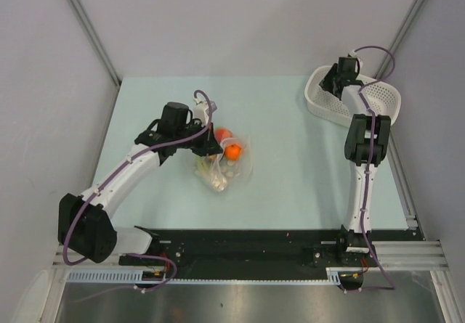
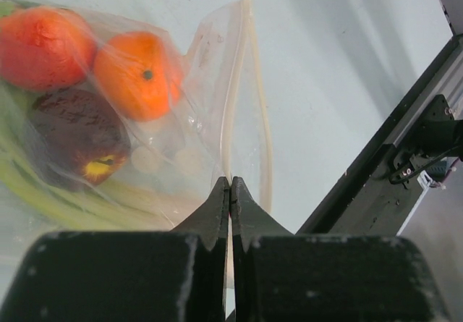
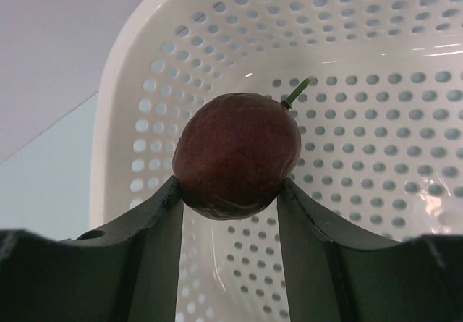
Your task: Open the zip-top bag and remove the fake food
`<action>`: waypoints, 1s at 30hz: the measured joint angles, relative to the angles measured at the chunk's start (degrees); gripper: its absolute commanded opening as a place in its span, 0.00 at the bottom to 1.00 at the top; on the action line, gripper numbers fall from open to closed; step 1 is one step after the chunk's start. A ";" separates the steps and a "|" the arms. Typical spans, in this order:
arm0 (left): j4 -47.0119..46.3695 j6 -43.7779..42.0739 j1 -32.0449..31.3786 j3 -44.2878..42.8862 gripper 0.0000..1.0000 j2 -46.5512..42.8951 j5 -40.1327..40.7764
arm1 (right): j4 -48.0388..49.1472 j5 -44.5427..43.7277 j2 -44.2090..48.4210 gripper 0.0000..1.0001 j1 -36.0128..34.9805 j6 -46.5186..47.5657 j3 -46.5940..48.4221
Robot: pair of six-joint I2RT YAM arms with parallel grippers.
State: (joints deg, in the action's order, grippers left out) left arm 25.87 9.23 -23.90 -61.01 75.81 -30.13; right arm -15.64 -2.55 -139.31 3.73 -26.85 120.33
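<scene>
The clear zip-top bag lies mid-table, its mouth partly open. In the left wrist view the bag holds an orange ball, a red tomato, a dark purple-brown lump and green stalks. My left gripper is shut on one side of the white zip strip; it also shows in the top view. My right gripper is shut on a second dark purple-brown lump and holds it over the white perforated basket. In the top view it sits over the basket's left part.
The white basket stands at the table's back right corner. The black base rail runs along the near edge in front of the bag. Grey walls close in the table on three sides.
</scene>
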 measured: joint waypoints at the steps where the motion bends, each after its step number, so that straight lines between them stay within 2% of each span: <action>1: -0.04 0.28 0.02 0.07 0.00 -0.28 0.39 | -0.79 0.00 -1.70 0.34 0.00 0.17 2.29; 6: 0.02 2.97 0.09 0.07 0.00 -0.85 2.62 | -2.71 0.15 -4.17 0.52 0.02 0.48 3.89; 7: 0.00 3.76 0.09 0.04 0.00 -0.85 2.84 | -2.78 0.20 -4.20 0.58 0.00 0.46 3.67; 11: -0.46 8.81 0.09 0.04 0.00 -0.92 2.93 | -2.29 0.28 -4.20 0.73 0.00 0.37 2.43; 12: -0.57 9.94 0.09 0.04 0.00 -0.96 2.93 | -2.36 0.46 -4.20 0.88 0.00 0.35 2.34; 13: -0.61 10.67 0.09 0.04 0.00 -1.07 2.93 | -2.32 0.57 -4.28 0.97 0.00 0.35 2.34; 14: -0.61 11.47 0.09 0.07 0.00 -1.27 2.93 | -2.29 0.66 -4.33 1.00 0.00 0.11 2.34; 19: 0.00 13.20 0.09 0.50 0.00 -4.31 2.95 | -3.91 -0.22 -4.55 1.00 0.00 -0.22 3.48; 24: -0.83 13.57 0.09 4.57 0.00 -11.39 2.99 | -7.30 -1.36 -3.72 1.00 -0.90 -2.10 4.13; 30: -4.59 14.43 0.07 9.90 0.00 -15.06 2.97 | -16.15 -4.61 4.96 1.00 -5.42 -5.22 -3.13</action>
State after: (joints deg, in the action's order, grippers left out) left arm 21.28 23.66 -23.83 -51.11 60.75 -27.16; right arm -31.79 -7.16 -134.34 -1.69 -32.08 117.21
